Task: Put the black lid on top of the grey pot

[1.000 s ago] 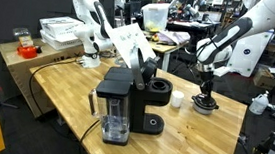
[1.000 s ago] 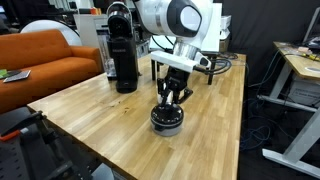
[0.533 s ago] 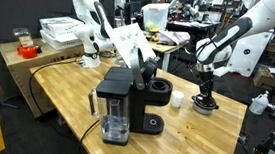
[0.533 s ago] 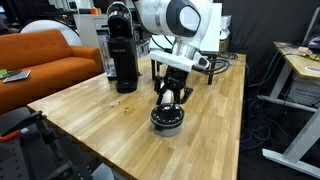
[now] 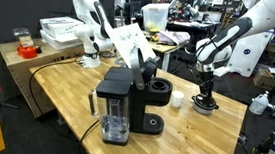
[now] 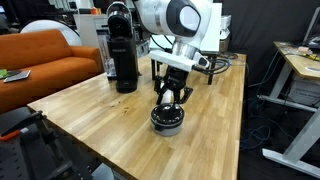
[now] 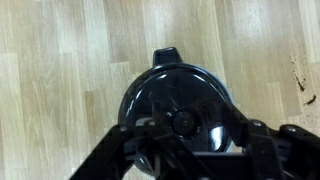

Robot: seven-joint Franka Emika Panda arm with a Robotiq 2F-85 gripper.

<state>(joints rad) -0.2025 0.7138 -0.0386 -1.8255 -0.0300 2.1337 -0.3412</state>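
The black lid (image 7: 178,88) lies on top of the grey pot (image 6: 166,125) on the wooden table, near the table's edge in an exterior view (image 5: 206,105). In the wrist view the lid fills the middle, round and glossy, with a small knob at its centre and a tab on its far rim. My gripper (image 6: 169,103) hangs straight over it, also seen in an exterior view (image 5: 207,90). Its fingers (image 7: 186,138) are spread to either side of the lid's knob and hold nothing. The pot's inside is hidden under the lid.
A black coffee machine (image 5: 125,101) stands mid-table, also in an exterior view (image 6: 122,50). A small white cup (image 5: 177,99) sits between it and the pot. A white bottle (image 5: 260,102) stands beyond the table. An orange sofa (image 6: 40,60) is beside it.
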